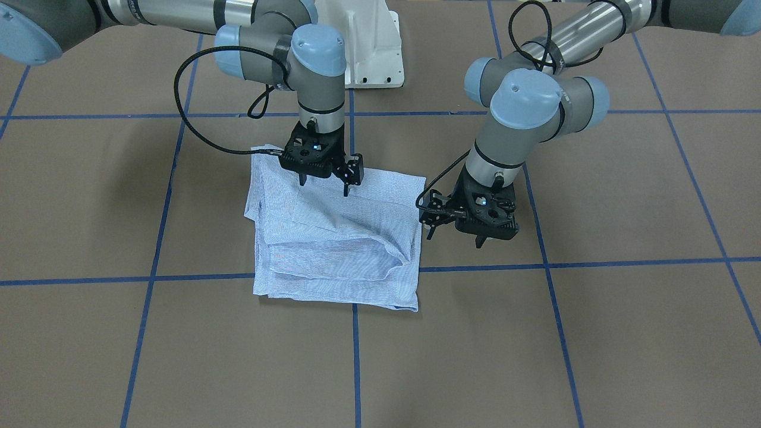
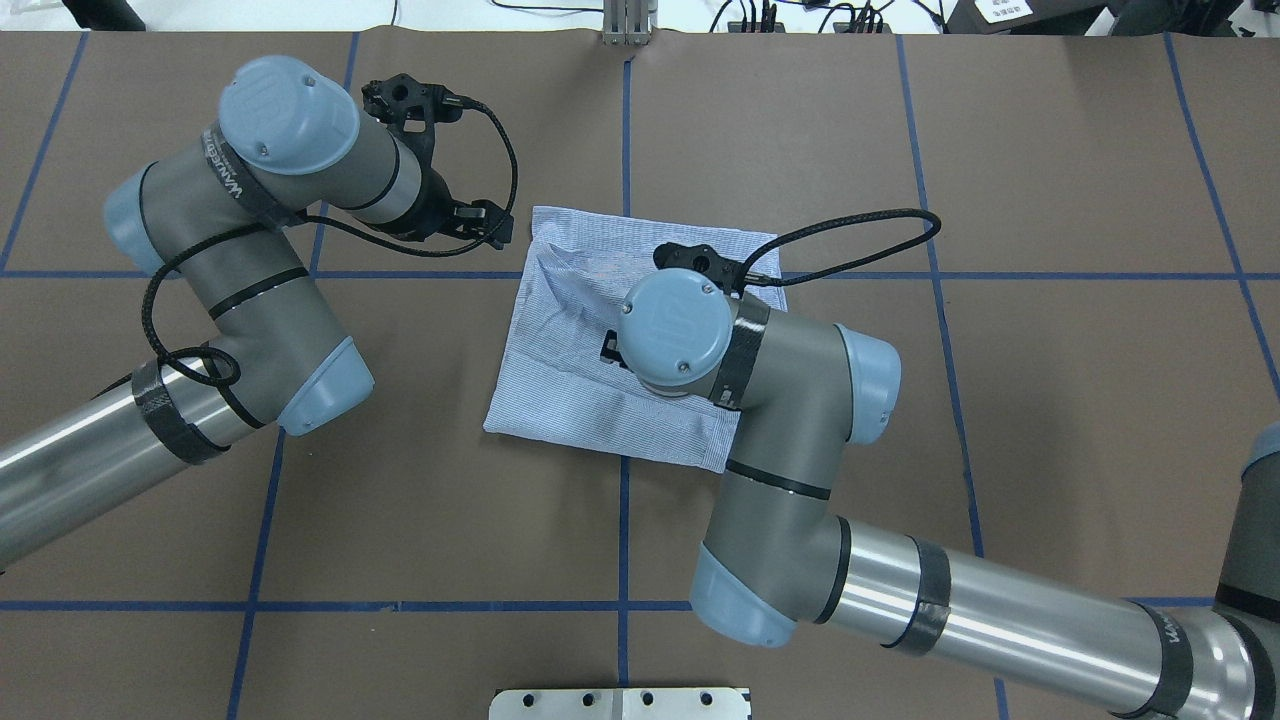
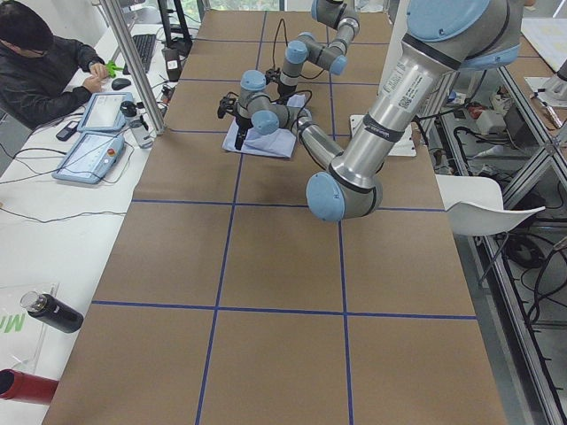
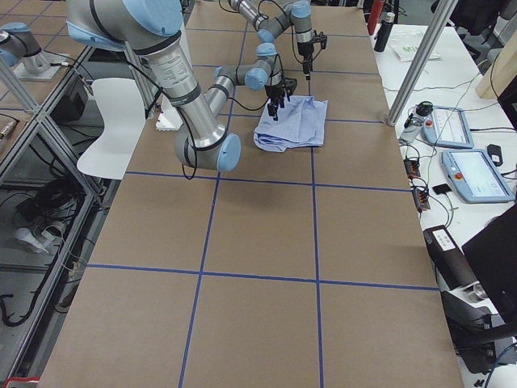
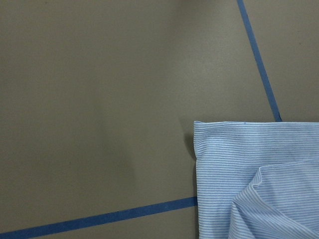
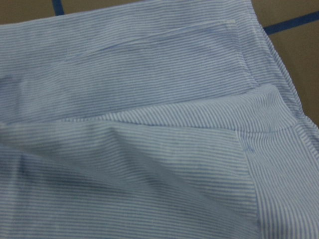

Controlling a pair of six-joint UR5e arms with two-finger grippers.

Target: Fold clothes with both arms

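The light blue striped shirt (image 1: 336,238) lies folded into a rough rectangle on the brown table, with loose creased layers on top; it also shows in the overhead view (image 2: 560,330). My right gripper (image 1: 324,184) hangs open and empty just above the shirt's edge nearest the robot, fingers pointing down. Its wrist view is filled with shirt folds (image 6: 149,124). My left gripper (image 1: 455,238) is open and empty over bare table just beside the shirt's side edge. Its wrist view shows a shirt corner (image 5: 249,169). Buttons, collar and pocket are hidden.
The white pedestal base (image 1: 368,47) stands behind the shirt. Blue tape lines (image 1: 357,356) cross the brown table in a grid. A seated person (image 3: 44,62) with tablets is at a side desk. A dark bottle (image 3: 53,312) stands on it.
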